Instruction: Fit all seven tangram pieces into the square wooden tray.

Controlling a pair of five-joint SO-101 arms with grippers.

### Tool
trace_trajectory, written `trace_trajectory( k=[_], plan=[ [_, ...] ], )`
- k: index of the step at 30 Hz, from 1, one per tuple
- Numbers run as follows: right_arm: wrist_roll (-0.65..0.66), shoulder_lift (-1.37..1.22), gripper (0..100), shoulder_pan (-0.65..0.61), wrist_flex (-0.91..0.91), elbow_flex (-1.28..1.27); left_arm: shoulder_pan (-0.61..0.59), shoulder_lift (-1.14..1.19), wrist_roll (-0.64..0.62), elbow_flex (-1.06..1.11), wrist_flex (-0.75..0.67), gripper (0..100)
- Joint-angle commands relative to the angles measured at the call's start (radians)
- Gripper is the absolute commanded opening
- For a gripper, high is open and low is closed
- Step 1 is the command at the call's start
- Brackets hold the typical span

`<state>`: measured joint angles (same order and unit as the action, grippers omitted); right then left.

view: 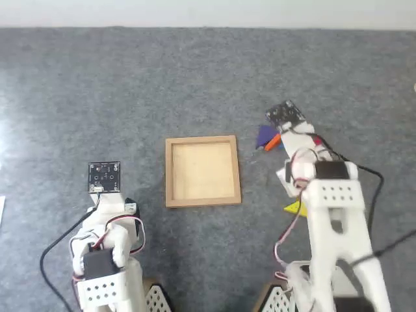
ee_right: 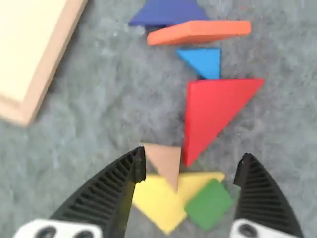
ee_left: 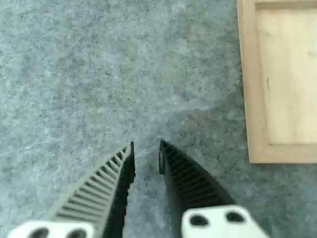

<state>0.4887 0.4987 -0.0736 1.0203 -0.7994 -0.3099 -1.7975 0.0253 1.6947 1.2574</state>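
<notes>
Legible text, numbers, brands, signs: none. Item one, a black square circuit board (view: 104, 177) atop the arm at 8 o'clock of the square wooden tray (view: 168, 172), carries small pale marks too small to read. Item two, a second black circuit board (view: 286, 114) atop the arm at 2 o'clock of the tray, carries similar specks, unreadable.

Pieces (view: 265, 136) clustered right of tray (view: 169, 172), apart.

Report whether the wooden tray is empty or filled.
Empty: the wooden tray has a bare floor; the tangram pieces lie outside it on the carpet.
</notes>
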Motion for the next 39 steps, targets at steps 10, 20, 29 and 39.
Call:
trace_trajectory(
  k=[10,20,29,39],
  plan=[
    [0.018,-0.262,37.8,-0.002,-0.205,0.074,0.000,-0.018,0.002,-0.012,0.003,8],
    [0.209,-0.464,37.7,0.054,-0.375,0.080,0.000,-0.018,0.002,-0.012,0.003,8],
    [0.327,-0.489,37.5,0.116,-0.406,0.117,0.000,-0.018,0.002,-0.012,0.003,8],
    [0.453,-0.532,20.8,0.128,-0.406,0.124,0.000,-0.018,0.002,-0.012,0.003,8]
  ],
)
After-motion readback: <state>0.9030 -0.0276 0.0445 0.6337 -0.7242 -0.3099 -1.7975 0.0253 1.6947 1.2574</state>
